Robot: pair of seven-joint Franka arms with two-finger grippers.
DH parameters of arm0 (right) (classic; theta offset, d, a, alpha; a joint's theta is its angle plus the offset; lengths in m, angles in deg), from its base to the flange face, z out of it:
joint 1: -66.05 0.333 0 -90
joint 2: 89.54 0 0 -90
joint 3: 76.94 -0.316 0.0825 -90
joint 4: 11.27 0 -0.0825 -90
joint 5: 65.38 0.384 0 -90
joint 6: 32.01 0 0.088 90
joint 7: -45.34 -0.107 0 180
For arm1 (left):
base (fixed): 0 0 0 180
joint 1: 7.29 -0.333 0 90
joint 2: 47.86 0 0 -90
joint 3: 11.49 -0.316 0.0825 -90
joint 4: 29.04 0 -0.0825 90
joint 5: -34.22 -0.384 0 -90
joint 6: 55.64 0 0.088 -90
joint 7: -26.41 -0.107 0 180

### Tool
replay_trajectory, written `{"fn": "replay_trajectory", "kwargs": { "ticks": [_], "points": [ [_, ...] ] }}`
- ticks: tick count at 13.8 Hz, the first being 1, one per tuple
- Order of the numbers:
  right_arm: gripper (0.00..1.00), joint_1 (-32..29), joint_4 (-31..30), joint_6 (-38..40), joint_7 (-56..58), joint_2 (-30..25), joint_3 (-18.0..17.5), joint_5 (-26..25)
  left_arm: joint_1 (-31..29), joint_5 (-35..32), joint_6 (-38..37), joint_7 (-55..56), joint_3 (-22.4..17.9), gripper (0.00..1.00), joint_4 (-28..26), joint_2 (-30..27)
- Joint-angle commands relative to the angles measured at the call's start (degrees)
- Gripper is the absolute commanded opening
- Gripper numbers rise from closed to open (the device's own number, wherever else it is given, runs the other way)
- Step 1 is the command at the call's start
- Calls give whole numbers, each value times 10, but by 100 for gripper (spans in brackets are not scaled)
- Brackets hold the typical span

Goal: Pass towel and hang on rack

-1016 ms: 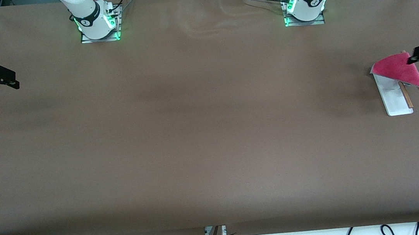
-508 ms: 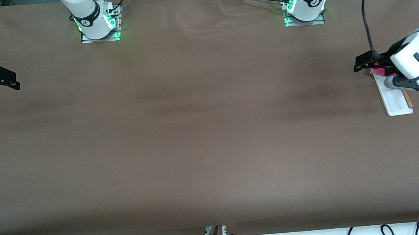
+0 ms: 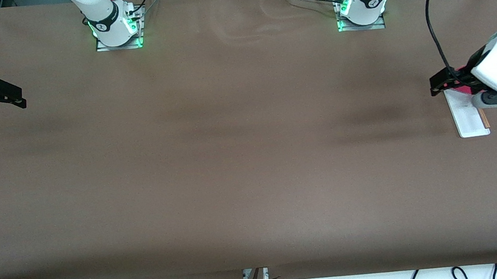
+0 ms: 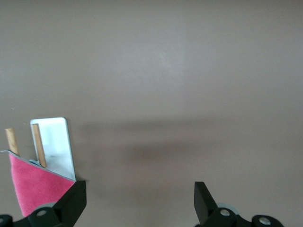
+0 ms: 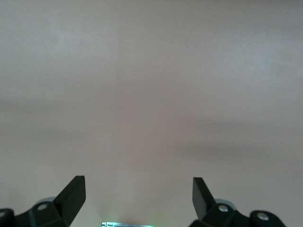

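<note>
- Brown table (image 3: 241,158) filled the front view, with loose cables hanging past its near edge and my two bases along its top edge.
- Toward my left arm's end of the table stood the rack (image 3: 467,117), its flat white base lying on the table and the cut ends of its two brown wooden rods showing at and beyond the base's right side in the front view.
- On the rack's part farther from the front camera lay the towel (image 4: 35,187), pink-red with a paler edge, draped over the rods; from the front only a sliver of it showed under my wrist.
- My left end effector (image 3: 440,83) hung over that end of the rack and the bare table beside it, fingers (image 4: 71,201) spread wide apart and holding nothing; one finger showed just beside the towel's corner in the left wrist view, though I could not tell whether they touched.
- My right end effector (image 3: 8,94) waited over the table's edge at the right arm's end, fingers (image 5: 73,194) likewise spread and holding nothing, with only bare brown table under it.
</note>
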Motion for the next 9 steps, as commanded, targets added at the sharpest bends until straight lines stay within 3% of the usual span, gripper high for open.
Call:
{"fn": "replay_trajectory", "kwargs": {
  "ticks": [1,4,9],
  "points": [
    [100,-1,12,3,-4,4,-2,5,78,13,59,-1,-79,100,-100,-73],
    [100,-1,12,3,-4,4,-2,6,81,28,87,1,-79,100,-156,-107],
    [100,-1,12,2,-4,4,-2,6,84,29,85,3,-79,100,-154,-106]
  ]
}}
